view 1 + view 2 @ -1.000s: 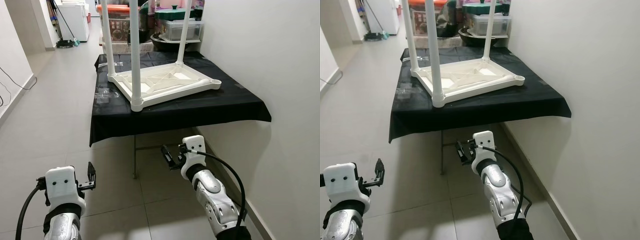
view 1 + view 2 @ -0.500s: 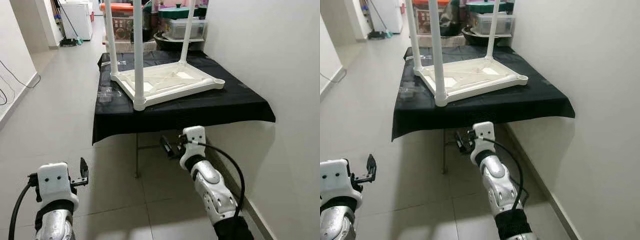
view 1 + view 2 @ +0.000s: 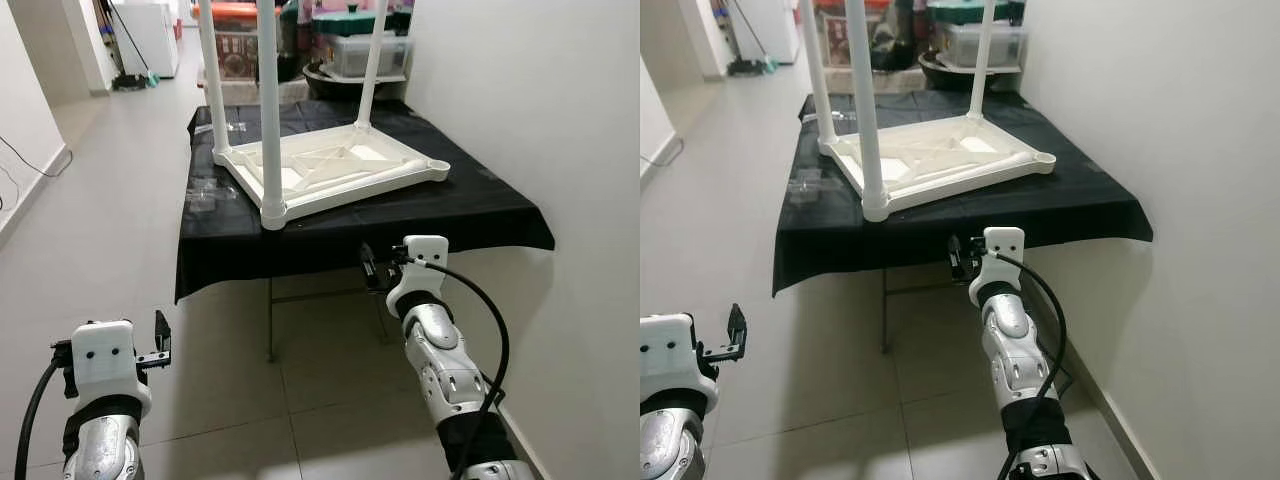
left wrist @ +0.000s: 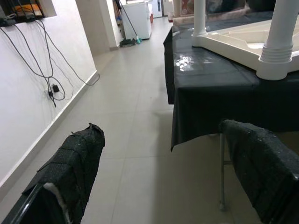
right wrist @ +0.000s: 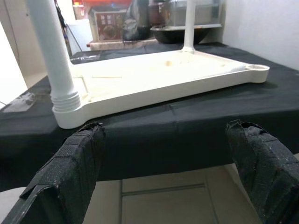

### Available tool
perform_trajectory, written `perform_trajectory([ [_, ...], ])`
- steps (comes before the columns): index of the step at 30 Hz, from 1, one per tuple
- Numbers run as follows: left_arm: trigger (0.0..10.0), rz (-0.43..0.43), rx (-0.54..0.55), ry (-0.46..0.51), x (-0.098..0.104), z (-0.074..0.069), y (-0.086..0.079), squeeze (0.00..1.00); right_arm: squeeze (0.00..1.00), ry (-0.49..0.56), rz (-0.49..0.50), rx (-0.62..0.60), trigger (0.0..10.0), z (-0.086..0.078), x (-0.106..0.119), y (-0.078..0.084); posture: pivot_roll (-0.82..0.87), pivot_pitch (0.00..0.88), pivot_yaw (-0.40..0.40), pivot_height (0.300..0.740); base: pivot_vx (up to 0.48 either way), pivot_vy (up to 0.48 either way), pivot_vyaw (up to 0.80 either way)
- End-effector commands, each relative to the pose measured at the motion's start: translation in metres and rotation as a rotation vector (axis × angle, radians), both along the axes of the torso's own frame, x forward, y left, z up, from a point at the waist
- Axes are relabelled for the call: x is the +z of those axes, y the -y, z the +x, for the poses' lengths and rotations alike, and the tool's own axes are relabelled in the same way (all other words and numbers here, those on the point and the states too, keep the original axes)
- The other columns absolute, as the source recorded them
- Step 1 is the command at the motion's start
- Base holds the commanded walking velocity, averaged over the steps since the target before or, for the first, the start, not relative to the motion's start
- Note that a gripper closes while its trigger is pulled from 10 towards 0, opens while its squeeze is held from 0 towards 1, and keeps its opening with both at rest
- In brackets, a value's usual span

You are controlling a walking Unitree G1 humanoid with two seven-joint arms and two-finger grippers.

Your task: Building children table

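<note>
A white plastic children's table lies upside down on a black-clothed table. Three white legs stand up from it: a front one, a back left one and a back right one. Its front right corner socket holds no leg. My right gripper is open and empty, raised just in front of the cloth's front edge, and its wrist view looks at the front leg's base. On the left, over the floor, my left gripper is open and empty.
A clear plastic bag lies on the cloth's left side. A white wall runs along the right. Storage boxes and a basin stand behind the table. Tiled floor opens to the left, with cables on the left wall.
My right gripper has risen a little in front of the cloth's front edge. My left gripper has moved a little further left.
</note>
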State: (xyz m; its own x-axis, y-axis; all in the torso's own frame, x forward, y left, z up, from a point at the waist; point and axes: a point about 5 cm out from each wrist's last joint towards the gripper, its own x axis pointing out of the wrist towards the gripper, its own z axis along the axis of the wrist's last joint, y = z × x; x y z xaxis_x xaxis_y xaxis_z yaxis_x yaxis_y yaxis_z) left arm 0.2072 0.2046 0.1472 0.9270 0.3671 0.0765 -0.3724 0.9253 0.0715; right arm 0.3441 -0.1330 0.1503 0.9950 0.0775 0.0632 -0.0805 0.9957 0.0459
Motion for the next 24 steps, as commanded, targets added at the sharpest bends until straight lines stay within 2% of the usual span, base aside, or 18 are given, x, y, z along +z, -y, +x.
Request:
perform_trajectory([
  [1,10.0,0.004,-0.004,0.001,0.0005,0.0002,0.0008,0.0,0.0,0.003,-0.004,0.015,10.0,0.0016,-0.0003,-0.004,0.01,0.0,-0.031,0.74,0.266,0.0,0.0],
  [24,10.0,0.0,-0.006,-0.001,-0.0006,-0.0003,0.0015,0.0,0.0,-0.009,-0.003,0.02,10.0,0.0022,-0.0046,-0.0078,0.01,0.0,-0.04,0.74,0.264,0.0,0.0],
])
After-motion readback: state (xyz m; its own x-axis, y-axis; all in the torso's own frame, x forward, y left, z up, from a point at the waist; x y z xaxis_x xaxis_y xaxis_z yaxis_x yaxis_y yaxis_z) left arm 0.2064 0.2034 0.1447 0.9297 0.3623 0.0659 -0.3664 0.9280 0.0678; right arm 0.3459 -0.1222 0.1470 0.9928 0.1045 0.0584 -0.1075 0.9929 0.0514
